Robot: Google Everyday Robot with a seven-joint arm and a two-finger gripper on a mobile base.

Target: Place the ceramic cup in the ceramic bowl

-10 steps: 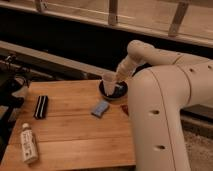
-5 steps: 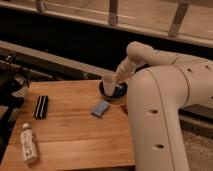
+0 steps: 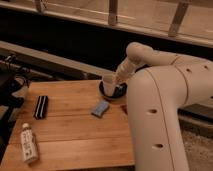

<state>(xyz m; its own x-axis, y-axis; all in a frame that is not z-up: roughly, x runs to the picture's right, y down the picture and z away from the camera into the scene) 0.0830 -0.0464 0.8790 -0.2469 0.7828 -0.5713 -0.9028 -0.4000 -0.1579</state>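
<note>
The white ceramic cup (image 3: pixel 108 83) stands upright in or just above the black ceramic bowl (image 3: pixel 111 92), at the far right edge of the wooden table (image 3: pixel 70 125). My gripper (image 3: pixel 118 80) reaches down from the white arm and is right against the cup's right side, over the bowl. The arm hides the bowl's right part.
A small blue rectangular object (image 3: pixel 100 108) lies just in front of the bowl. A black ribbed bar (image 3: pixel 40 106) lies at the table's left. A white labelled bottle (image 3: pixel 29 143) lies at the front left. Dark equipment (image 3: pixel 10 82) stands left of the table.
The cup and gripper have barely moved; the cup stays at the bowl.
</note>
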